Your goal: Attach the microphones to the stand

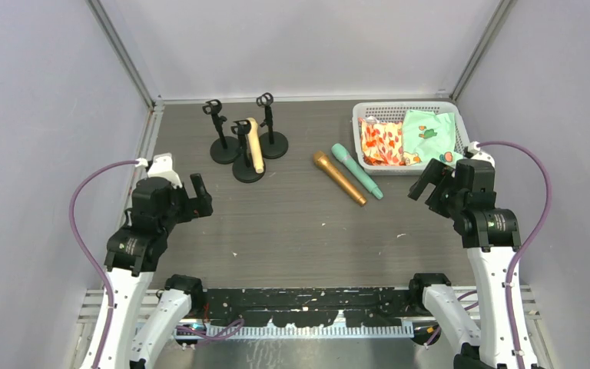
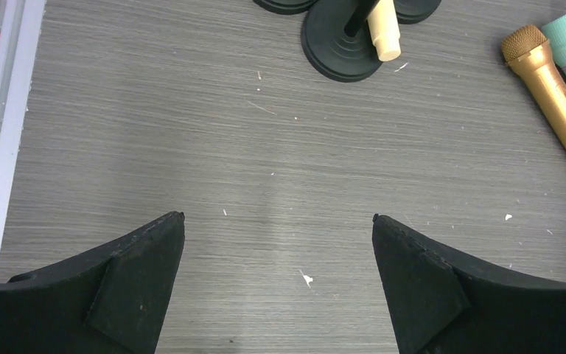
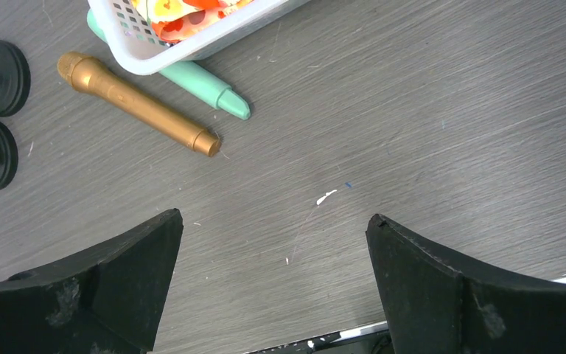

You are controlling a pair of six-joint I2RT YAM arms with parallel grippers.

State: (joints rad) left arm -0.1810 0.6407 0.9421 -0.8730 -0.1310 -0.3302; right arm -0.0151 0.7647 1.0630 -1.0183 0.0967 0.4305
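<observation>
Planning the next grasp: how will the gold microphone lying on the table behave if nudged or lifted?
The gold microphone looks rigid, so it should lift as one piece. Its round body, lying flat, will probably roll if pushed sideways, perhaps into the mint microphone beside it. Its sheen suggests a slippery grip.

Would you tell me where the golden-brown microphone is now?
Top view: the golden-brown microphone lies right of centre, beside the mint-green microphone, left of the basket.

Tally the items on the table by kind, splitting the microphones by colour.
1 cream-yellow microphone
1 golden-brown microphone
1 mint-green microphone
3 stands
1 basket
Total: 7
</observation>
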